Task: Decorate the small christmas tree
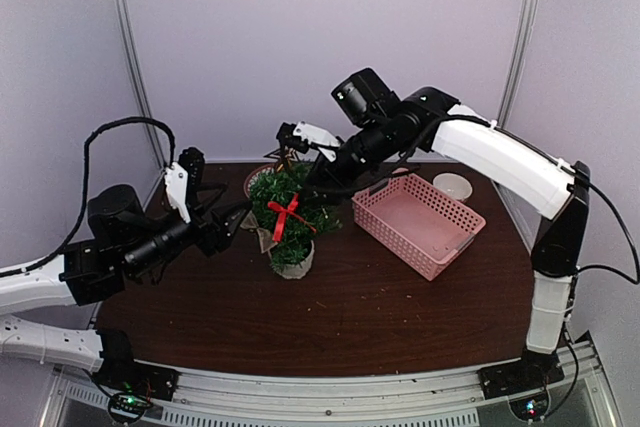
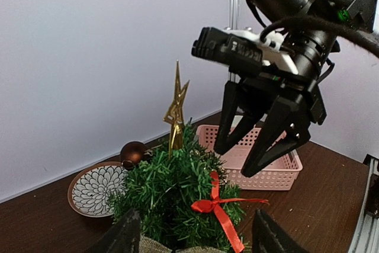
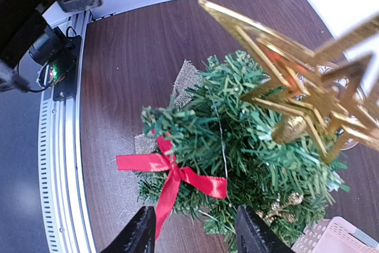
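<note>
The small christmas tree (image 1: 290, 222) stands at mid-table in a whitish pot with burlap. It carries a red ribbon bow (image 1: 287, 213), a gold star topper (image 2: 176, 108) and a brown bauble (image 2: 133, 153). My left gripper (image 1: 238, 219) is open and empty, level with the tree's left side; its fingertips (image 2: 127, 235) frame the tree (image 2: 172, 194). My right gripper (image 1: 322, 182) is open and empty, hanging above the tree's right side. In the right wrist view the bow (image 3: 172, 173) lies below my right gripper (image 3: 195, 235) and the star is close to the camera.
A pink basket (image 1: 418, 222) lies right of the tree, with a small white bowl (image 1: 452, 187) behind it. A flower-patterned plate (image 2: 95, 189) sits behind the tree. The back wall and its poles stand close behind.
</note>
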You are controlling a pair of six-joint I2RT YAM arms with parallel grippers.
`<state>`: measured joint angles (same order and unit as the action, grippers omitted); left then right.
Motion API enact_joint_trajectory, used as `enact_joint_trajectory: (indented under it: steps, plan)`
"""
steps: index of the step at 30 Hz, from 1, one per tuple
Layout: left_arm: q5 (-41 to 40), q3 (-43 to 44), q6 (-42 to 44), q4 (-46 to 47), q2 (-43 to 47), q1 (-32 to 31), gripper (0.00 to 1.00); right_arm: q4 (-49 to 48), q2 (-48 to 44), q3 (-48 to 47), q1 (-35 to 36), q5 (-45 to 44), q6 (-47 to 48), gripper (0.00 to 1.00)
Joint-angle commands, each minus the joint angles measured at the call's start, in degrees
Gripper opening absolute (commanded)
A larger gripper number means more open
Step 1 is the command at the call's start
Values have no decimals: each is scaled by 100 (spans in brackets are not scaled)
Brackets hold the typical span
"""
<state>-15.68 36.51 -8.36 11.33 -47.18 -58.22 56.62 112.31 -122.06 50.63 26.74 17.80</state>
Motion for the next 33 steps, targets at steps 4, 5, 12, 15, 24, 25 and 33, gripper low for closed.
enact_joint_trajectory:
  steps: [4,5,12,15,24,25,33]
  plan:
    - [157,520,-736,-948,-2,619,72,-867,-997,1141,-217,344,-303,57]
    - [228,622,-812,-1165,-13,726,77,-1049,-1185,1381,-272,425,-386,60]
    - [827,1350,-1035,-2500,-391,1913,98,-2884,-2655,3599,-1038,907,-1398,85]
    - [1222,1553,-1241,-2928,-687,2647,98,-3685,-3188,4487,-1573,895,-1929,94]
    - [2034,1555,-1833,-3444,-1477,4428,98,-4255,-3972,6086,-2395,550,-2384,99]
    - [1905,1579,-1851,-3546,-1652,4440,97,-4358,-4018,6281,-2460,507,-2437,99]
    - [1691,1360,-2270,-4016,-2509,4429,98,-5578,-4200,7777,-2615,53,-2919,100]
